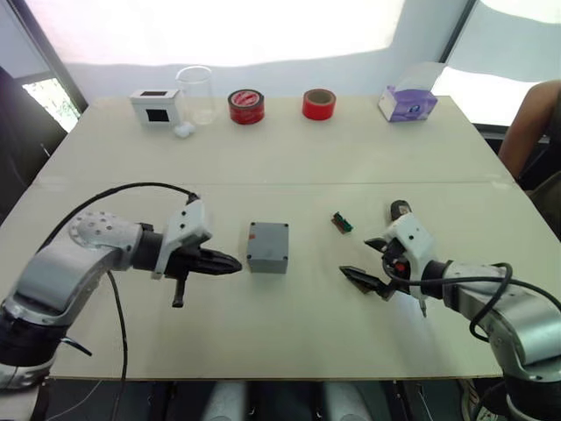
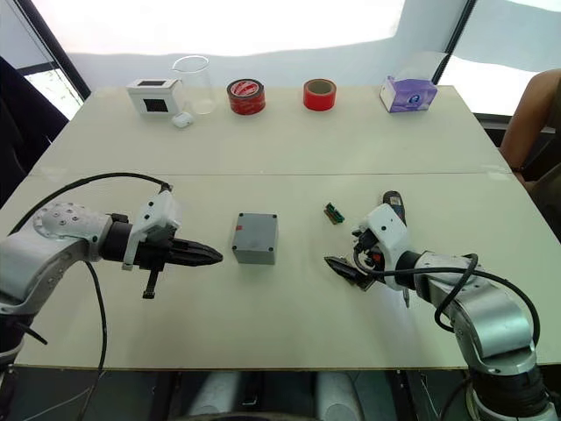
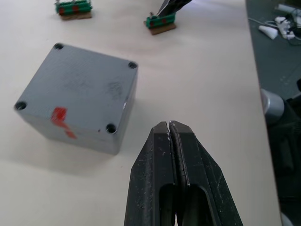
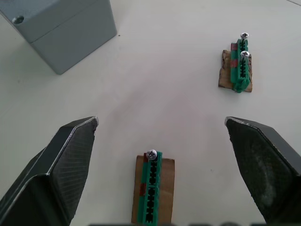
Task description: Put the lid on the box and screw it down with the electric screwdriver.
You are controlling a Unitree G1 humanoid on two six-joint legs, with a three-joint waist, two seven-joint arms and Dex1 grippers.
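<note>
Box: your grey box [image 1: 267, 247] sits near the middle of the table [image 1: 289, 158], with the lid [image 3: 77, 84] already resting on top of it. The left wrist view shows 4 corner screw holes in the lid and a red mark on its upper face.
Left gripper: your left gripper [image 1: 230, 263] hangs just beside the box on its left side, not touching it. Its black fingers [image 3: 186, 155] are pressed together with nothing between them.
Right gripper: your right gripper [image 4: 162, 155] is well to the right of the box, low over the table, with its fingers spread wide apart and holding nothing.
Screw holders: 2 small green strips on brown card lie on the table. The nearer one [image 4: 150, 190] sits between your right gripper's fingers and carries 1 screw; the farther one [image 4: 237, 66] carries 2 screws.
Electric screwdriver: a black tool end [image 1: 400, 209] shows just behind your right wrist; you cannot tell from here whether it is the screwdriver.
Far edge: a white box with a black window [image 1: 155, 106], a clear beaker [image 1: 196, 93], 2 red tape rolls [image 1: 246, 106] [image 1: 319, 103] and a purple tissue pack [image 1: 407, 103].
Person: an arm [image 1: 530, 123] shows at the right edge.
</note>
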